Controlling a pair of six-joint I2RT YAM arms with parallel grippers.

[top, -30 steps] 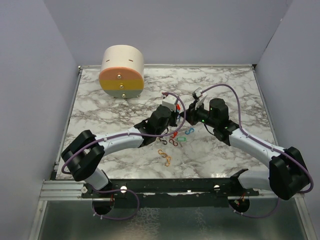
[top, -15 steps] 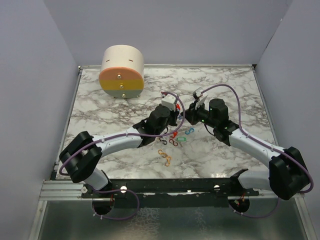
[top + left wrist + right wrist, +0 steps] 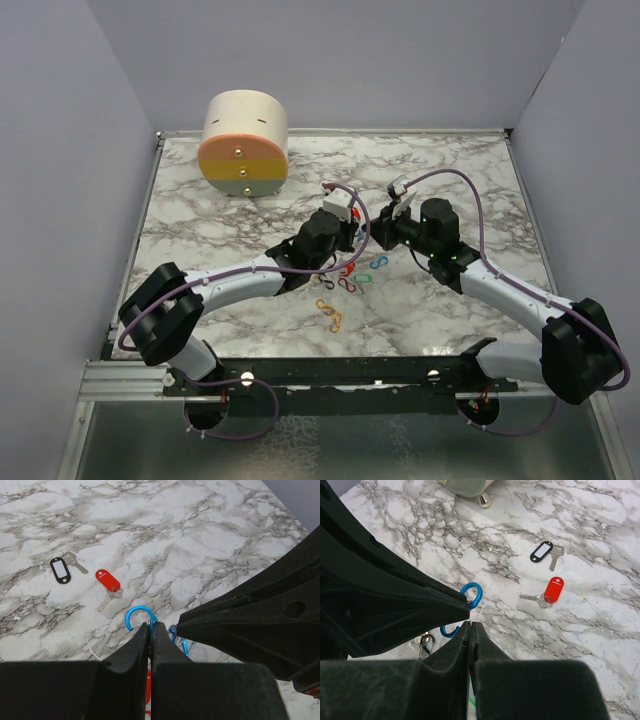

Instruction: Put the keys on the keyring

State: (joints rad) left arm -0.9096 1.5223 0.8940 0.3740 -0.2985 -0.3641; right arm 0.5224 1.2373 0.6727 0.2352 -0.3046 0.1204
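My left gripper (image 3: 151,626) is shut on a blue S-shaped clip (image 3: 138,614), held above the table. My right gripper (image 3: 470,625) is shut too, tip to tip with the left one (image 3: 358,238). The clip's lower loop (image 3: 446,631) ends right at the right fingertips and looks nipped there. Two keys lie on the marble: one with a red tag (image 3: 108,580) and one with a black tag (image 3: 60,569). Both also show in the right wrist view, red (image 3: 553,589) and black (image 3: 541,551). More clips lie below the grippers: red (image 3: 347,272), blue and orange, along with a green key tag.
A big cream-and-orange cylinder (image 3: 245,145) stands at the back left of the marble table (image 3: 460,170). A black clip (image 3: 425,642) lies under the left gripper's body. Purple walls close in the table on three sides.
The right wrist has shifted slightly to the right. The left arm and the clips on the table have hardly moved.
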